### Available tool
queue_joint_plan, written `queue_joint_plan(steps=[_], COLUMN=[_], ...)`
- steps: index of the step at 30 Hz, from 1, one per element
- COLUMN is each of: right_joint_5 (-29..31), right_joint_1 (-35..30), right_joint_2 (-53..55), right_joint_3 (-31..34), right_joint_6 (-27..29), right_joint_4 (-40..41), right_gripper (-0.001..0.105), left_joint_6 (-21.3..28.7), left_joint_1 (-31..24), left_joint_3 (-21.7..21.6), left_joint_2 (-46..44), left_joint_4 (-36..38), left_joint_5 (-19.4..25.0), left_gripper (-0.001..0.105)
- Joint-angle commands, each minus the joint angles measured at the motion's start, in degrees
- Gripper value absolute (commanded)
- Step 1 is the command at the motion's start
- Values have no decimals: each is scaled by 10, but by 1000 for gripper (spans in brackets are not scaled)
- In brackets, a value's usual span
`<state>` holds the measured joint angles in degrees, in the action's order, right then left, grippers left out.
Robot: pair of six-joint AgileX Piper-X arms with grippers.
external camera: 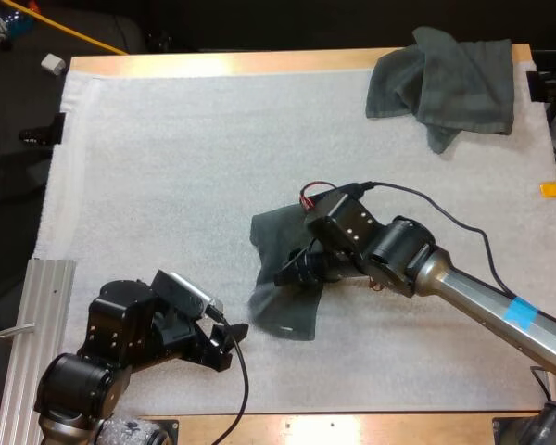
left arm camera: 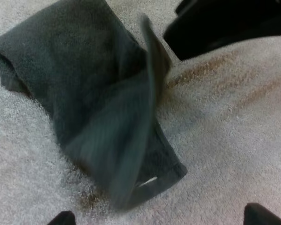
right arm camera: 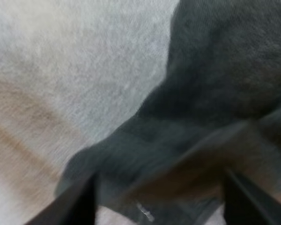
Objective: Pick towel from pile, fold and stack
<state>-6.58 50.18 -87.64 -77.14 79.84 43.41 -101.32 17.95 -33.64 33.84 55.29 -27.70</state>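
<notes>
Grey-green and rumpled, the towel (external camera: 283, 311) you are working on lies alone near the middle of the white mat (external camera: 167, 167), well apart from the pile (external camera: 445, 79) heaped at the mat's far right corner. That separation looks deliberate: out here the cloth has open mat on every side, so both arms can reach it for the fold. It is not flat. In the left wrist view one fold stands up as a ridge along its middle, and a small white label (left arm camera: 147, 181) shows at the hem nearest your left arm.

Your right gripper (external camera: 292, 271) is directly over the towel. Its arm reaches in from the right edge, the forearm sloping down and the wrist bent so the gripper points down and towards your left arm. In the right wrist view its fingers (right arm camera: 77, 201) stand apart with the cloth under and between them, so I read it as wide, not pinching.

Your left gripper (external camera: 230, 338) hovers high over the mat just beside the towel's near corner, the arm folded back on itself at the near left of the bench (external camera: 259, 61). Its fingers (left arm camera: 260, 214) are spread wide with nothing between them, aimed at the hem. I judge it well placed to take that edge.
</notes>
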Motion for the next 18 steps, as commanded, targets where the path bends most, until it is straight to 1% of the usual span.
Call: queue_joint_plan(steps=[1, 2, 3, 7, 10, 14, 18], right_joint_5=[23, 19, 16, 40, 50, 44, 34], right_joint_1=[-2, 0, 1, 1, 0, 4, 8], right_joint_2=[23, 18, 15, 16, 14, 16, 22], right_joint_3=[-3, -4, -5, -3, 12, 71, 136], right_joint_6=[17, 23, 27, 43, 46, 34, 13], right_joint_4=[52, 54, 61, 129, 149, 125, 72], right_gripper=[64, 61, 61, 61, 61, 60, 61], left_joint_6=[2, 0, -1, -1, 1, 2, 3], left_joint_1=[1, 2, 3, 3, 2, 2, 2], left_joint_3=[-4, -4, -2, -2, -3, -3, -2], left_joint_2=[-1, 1, 1, 1, 0, 0, -1], left_joint_4=[-3, 3, 3, 6, 7, 7, 7], left_joint_5=[-4, -4, -4, -2, -2, -2, -2], left_gripper=[68, 68, 68, 68, 68, 68, 68])
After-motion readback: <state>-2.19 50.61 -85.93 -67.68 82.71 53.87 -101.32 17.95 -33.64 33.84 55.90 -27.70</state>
